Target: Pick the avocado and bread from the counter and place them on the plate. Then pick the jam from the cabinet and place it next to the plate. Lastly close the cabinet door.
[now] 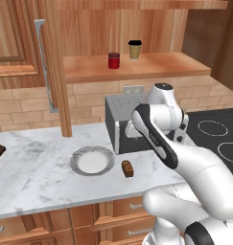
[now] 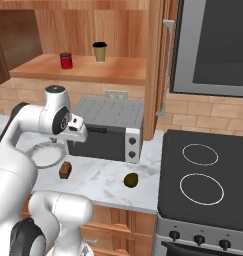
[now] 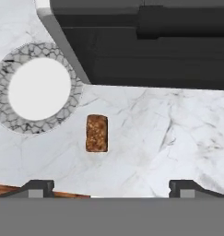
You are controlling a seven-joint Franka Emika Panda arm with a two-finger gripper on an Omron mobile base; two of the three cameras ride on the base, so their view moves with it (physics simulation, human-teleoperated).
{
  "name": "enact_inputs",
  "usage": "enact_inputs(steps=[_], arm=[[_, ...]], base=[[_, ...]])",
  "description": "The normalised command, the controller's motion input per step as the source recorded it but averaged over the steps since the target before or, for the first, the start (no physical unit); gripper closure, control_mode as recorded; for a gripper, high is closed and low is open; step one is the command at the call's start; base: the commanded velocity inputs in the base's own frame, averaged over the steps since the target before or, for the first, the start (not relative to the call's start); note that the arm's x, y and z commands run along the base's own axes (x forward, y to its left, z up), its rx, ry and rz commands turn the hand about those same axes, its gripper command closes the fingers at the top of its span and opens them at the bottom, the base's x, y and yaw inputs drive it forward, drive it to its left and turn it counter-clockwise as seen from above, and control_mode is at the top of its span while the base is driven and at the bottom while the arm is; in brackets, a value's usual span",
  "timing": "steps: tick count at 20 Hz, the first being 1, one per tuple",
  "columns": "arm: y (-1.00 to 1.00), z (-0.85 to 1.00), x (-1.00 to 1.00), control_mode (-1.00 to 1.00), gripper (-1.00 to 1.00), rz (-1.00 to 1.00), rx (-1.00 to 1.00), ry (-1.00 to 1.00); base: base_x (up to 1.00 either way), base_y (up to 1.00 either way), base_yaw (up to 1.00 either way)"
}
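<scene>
Gripper [image 3: 111, 186] wide open, empty, high over counter [image 3: 178, 138]; bread [image 3: 96, 133] below, slightly left of midline, long axis crosswise to jaw gap, beside plate [image 3: 12, 120].

Open marble on the desk [image 3: 150, 133] in front of the toaster oven [image 2: 105, 131]; bread [image 3: 96, 133] lies alone there, clear on all sides, plate [image 3: 5, 113] just beside it. Avocado [image 2: 131, 179] sits apart near the stove [image 2: 208, 180] edge, reachable from above. Oven box blocks the back of the desk. Cabinet door [image 1: 22, 57] stands open; jar [image 1: 114, 61] and cup [image 1: 134, 50] on the shelf [image 1: 151, 67], apart, front unobstructed.
</scene>
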Motion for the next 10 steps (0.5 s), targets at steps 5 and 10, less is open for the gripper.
enact_inputs(steps=[5,10], arm=[[0.20,-0.49,0.03,-1.00,-1.00,0.00,0.01,0.00],[0.19,-0.53,0.07,-1.00,-1.00,0.00,0.02,0.00]], base=[[0.00,0.00,0.00],[0.00,0.00,0.00]])
